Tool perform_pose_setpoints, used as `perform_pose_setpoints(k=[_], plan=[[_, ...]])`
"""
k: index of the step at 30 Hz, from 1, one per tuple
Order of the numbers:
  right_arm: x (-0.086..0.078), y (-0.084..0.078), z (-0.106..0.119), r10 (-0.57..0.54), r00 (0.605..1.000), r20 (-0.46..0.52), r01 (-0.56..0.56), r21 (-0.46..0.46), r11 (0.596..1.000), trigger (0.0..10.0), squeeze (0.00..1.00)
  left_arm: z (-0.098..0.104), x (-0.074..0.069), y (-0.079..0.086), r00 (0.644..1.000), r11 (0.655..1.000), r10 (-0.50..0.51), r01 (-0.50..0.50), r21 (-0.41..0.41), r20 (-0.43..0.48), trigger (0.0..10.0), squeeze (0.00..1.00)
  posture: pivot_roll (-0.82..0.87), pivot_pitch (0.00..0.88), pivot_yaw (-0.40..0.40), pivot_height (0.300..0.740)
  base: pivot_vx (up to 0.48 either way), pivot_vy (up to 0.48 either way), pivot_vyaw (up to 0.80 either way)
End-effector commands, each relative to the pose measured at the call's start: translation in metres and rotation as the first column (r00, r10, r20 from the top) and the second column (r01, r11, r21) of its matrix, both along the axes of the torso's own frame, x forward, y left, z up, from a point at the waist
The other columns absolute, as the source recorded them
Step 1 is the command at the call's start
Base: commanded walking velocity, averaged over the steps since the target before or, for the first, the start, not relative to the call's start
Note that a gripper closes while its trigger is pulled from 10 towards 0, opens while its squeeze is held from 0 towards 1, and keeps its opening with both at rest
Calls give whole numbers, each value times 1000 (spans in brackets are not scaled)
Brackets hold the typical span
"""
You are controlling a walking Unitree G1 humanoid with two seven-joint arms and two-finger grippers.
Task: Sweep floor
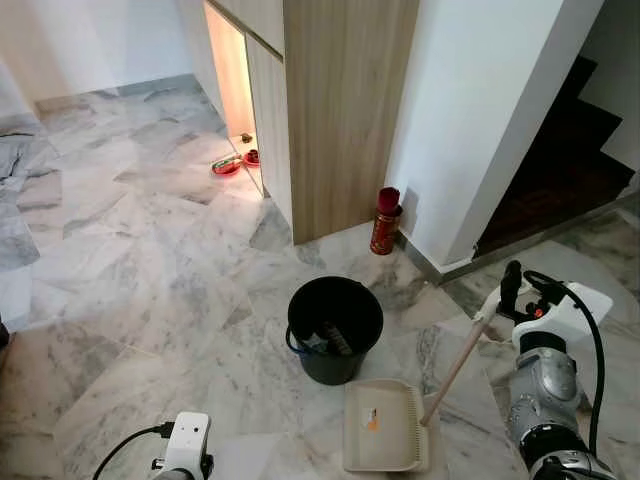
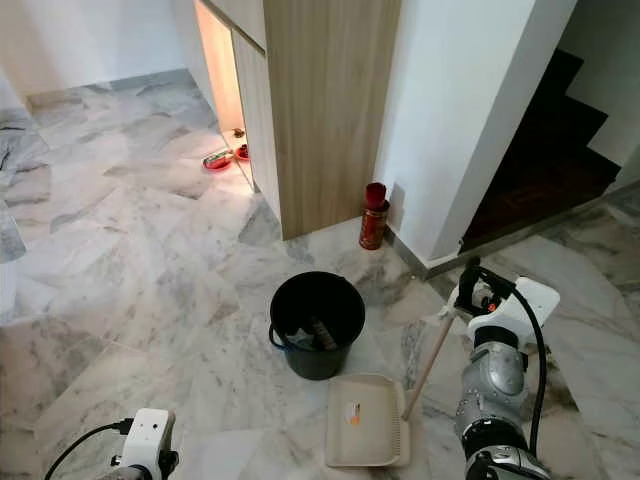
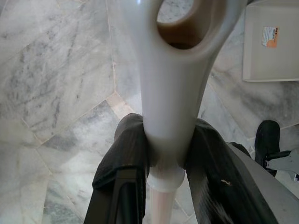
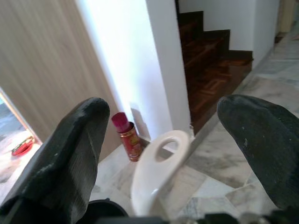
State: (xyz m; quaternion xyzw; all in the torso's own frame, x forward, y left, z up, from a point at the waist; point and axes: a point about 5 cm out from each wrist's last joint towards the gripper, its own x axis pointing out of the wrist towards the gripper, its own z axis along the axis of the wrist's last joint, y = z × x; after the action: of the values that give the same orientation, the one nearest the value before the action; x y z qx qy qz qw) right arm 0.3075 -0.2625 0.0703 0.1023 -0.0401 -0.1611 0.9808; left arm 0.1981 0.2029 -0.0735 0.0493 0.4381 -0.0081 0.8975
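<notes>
A beige dustpan (image 1: 383, 425) lies flat on the marble floor in front of me, and its long pale handle (image 1: 460, 360) leans up to the right. My right gripper (image 1: 512, 280) is at the top of that handle. It is open, with wide-spread fingers (image 4: 70, 154) on either side of the white looped handle end (image 4: 156, 168). My left gripper (image 3: 168, 135) is shut on a white handle (image 3: 173, 84) with a hanging hole, low at my left side. The dustpan (image 3: 271, 42) lies to the right of it.
A black bucket (image 1: 335, 325) with items inside stands just behind the dustpan. A red can (image 1: 385, 222) sits at the foot of the wooden cabinet (image 1: 340, 110) and the white wall. Dark stairs (image 1: 570, 150) rise at the right. Red bowls (image 1: 228, 165) lie by the lit opening. Open floor spreads left.
</notes>
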Motion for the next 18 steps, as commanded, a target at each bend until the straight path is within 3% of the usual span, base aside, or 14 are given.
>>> perform_pose_setpoints(k=[1, 16, 17, 18], plan=[[4, 6, 3, 46, 999, 5, -46, -8, 999, 10000, 0, 1, 0, 5, 1000, 1000, -2, 2, 15, 7, 10000, 0, 17, 0, 17, 740, 0, 0, 0], [0, 18, -14, 105, 984, -147, -125, -135, 983, 10000, 0, 2, 0, 11, 1000, 1000, -3, 2, 22, 8, 10000, 0, 27, 0, 27, 740, 0, 0, 0], [-1, 17, -15, 102, 983, -152, -123, -136, 983, 10000, 78, 2, 0, 11, 1000, 1000, -3, 3, 22, 8, 10000, 0, 27, 0, 27, 740, 0, 0, 0], [-1, 17, -16, 101, 983, -154, -122, -136, 983, 10000, 1000, 2, -1, 11, 1000, 1000, -4, 4, 22, 7, 10000, 0, 27, 0, 28, 740, 0, 0, 0]])
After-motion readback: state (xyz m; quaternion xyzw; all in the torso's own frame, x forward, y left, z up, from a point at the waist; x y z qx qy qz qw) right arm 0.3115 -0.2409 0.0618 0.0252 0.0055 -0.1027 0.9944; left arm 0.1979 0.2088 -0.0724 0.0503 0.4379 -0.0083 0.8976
